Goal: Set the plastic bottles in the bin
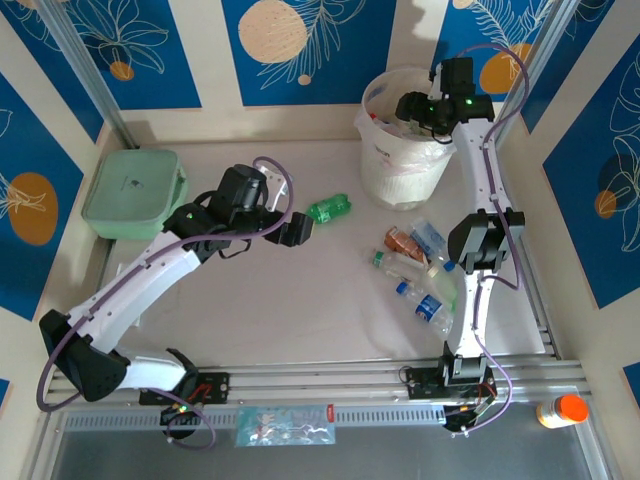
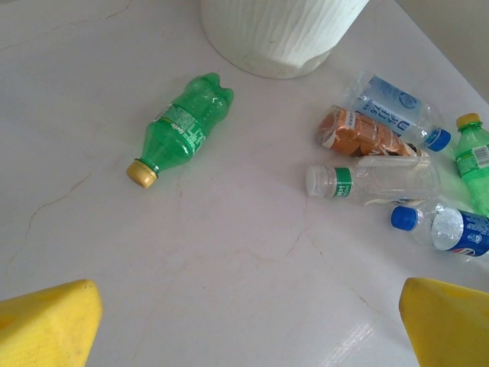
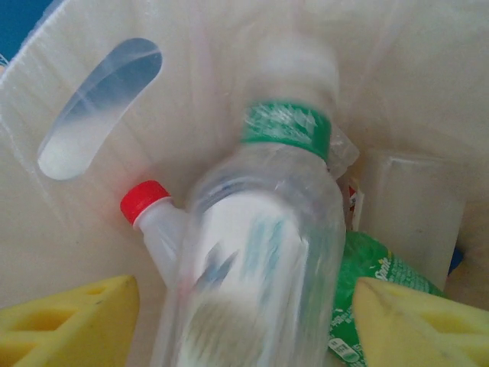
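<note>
**Six bottles lying out on the table, one more between the right pads in the bin**

From the top camera I am watching the left gripper hovering with its jaws spread wide and nothing between them, just beside a lone green bottle lying on the table. The right gripper is reaching over the rim of the bin at the far side. A heap of plastic bottles is lying on the table beside the raised right arm. A pale green box is sitting at far left, and an orange-capped bottle is resting beyond the near rail.

On the left wrist camera, the yellow fingers are showing at the bottom corners. The heap is breaking down into a blue-labelled bottle touching an orange-labelled bottle, a white-capped clear bottle, a blue-capped bottle and a second green bottle.

On the right wrist camera, the pads are standing apart on either side of a blurred clear bottle. A sliver of gap is showing, so I am reading the jaws as parted, not gripping. A red-capped bottle is lying beneath it, inside the bin.
</note>
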